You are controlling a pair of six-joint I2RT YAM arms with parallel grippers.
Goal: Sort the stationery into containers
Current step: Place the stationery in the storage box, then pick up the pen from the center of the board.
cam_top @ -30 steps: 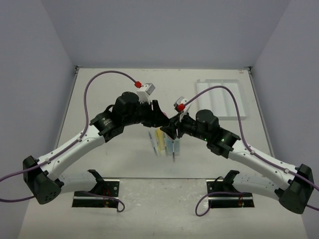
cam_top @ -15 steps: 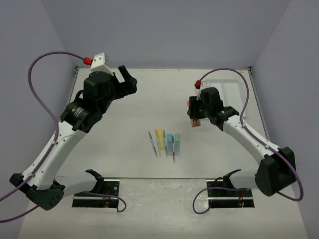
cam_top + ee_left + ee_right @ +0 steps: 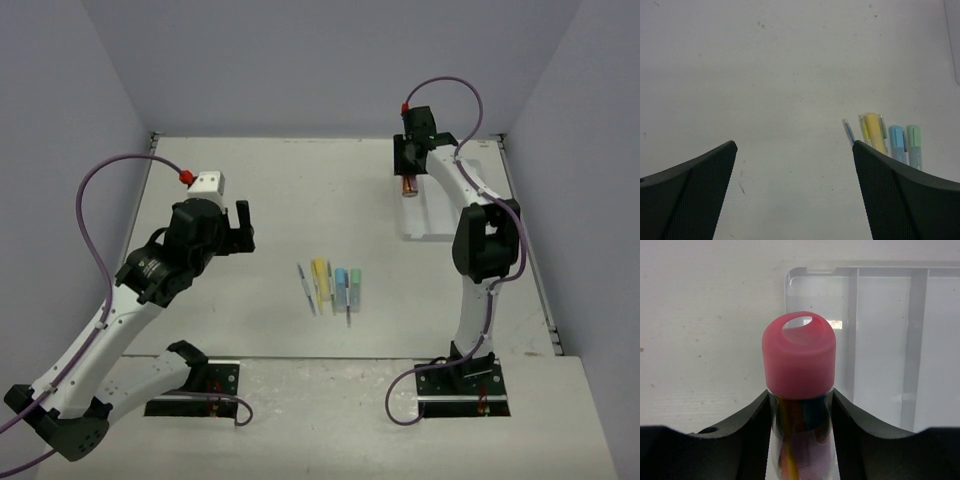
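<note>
My right gripper (image 3: pixel 407 176) is shut on the stubby pink-capped tube (image 3: pixel 799 357) and holds it over the left side of the white three-compartment tray (image 3: pixel 890 335). In the top view the tray (image 3: pixel 425 222) lies at the far right, partly hidden by the right arm. On the table's middle lie in a row a thin pale pen (image 3: pixel 305 285), a yellow marker (image 3: pixel 321 275), a blue marker (image 3: pixel 341 283) and a mint-green marker (image 3: pixel 355 286). My left gripper (image 3: pixel 240 226) is open and empty, left of the row. The left wrist view shows the yellow (image 3: pixel 874 131), blue (image 3: pixel 897 142) and green (image 3: pixel 914 142) markers beyond its right finger.
Another thin pen (image 3: pixel 348 310) lies between the blue and green markers. Grey walls close the table on three sides. The arm bases stand at the near edge.
Both arms have left the row of stationery. The right one has carried the pink-capped tube to the tray at the far right. The left one has pulled back to the left, open.
</note>
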